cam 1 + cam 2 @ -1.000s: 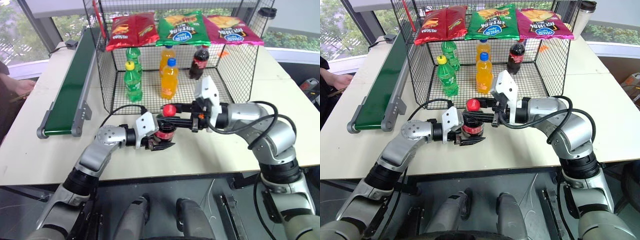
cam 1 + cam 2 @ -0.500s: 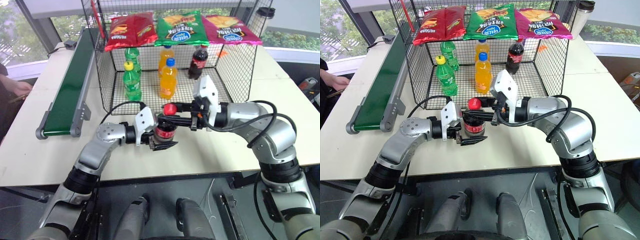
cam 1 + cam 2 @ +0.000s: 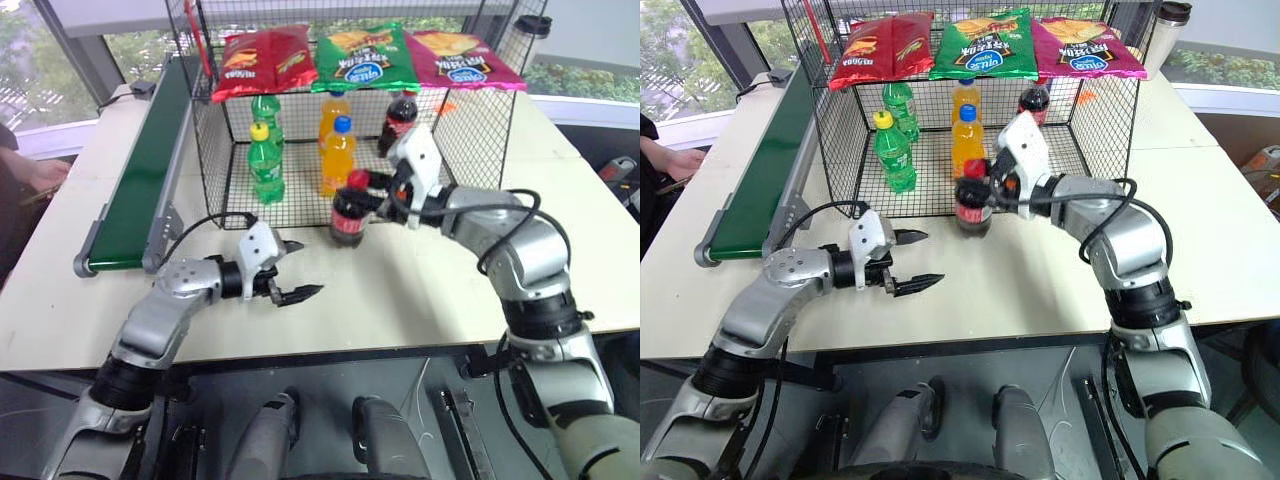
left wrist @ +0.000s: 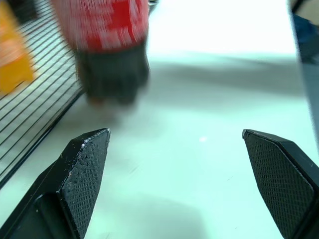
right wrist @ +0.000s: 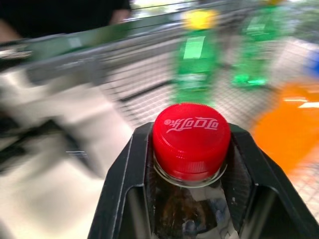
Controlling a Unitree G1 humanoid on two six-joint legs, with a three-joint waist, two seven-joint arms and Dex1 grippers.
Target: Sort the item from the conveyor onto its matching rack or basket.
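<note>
The right hand (image 3: pixel 372 190) is clamped on the neck of the cola bottle (image 3: pixel 348 215), just under its red cap, so the bottle hangs upright below it, ready to go into the wire-mesh cage (image 3: pixel 215 150) just beyond; the left hand (image 3: pixel 292 270) stands wide open and empty, low over the tabletop (image 3: pixel 420 290), the bottle ahead of its fingers.

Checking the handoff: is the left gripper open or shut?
Open. The left gripper has its fingers spread apart, nothing between them; the cola bottle hangs from the right gripper.
</note>
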